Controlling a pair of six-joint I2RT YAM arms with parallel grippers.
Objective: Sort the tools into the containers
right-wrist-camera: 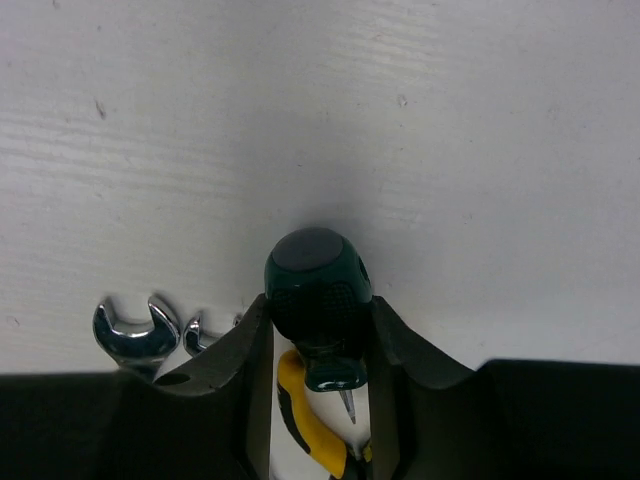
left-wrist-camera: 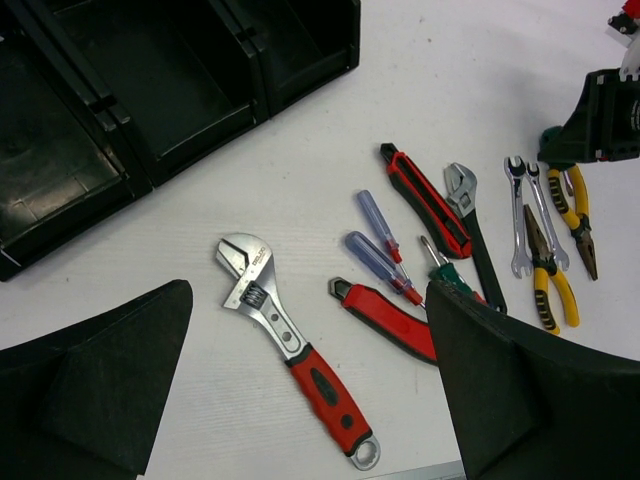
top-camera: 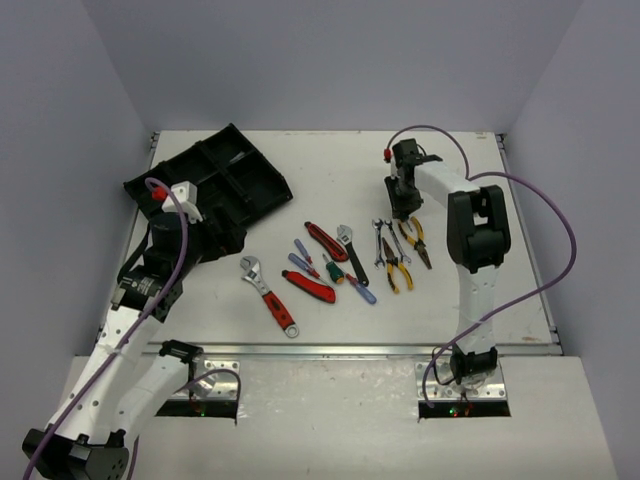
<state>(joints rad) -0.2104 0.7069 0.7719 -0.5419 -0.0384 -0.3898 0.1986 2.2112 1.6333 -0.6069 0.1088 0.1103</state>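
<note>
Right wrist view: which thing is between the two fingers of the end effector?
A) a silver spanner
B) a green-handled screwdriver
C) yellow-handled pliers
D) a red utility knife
B: the dark green handle of the green-handled screwdriver sits between the fingers of the right end effector, which press on both its sides; the silver spanner and the yellow-handled pliers lie outside the grip, on the table.
</note>
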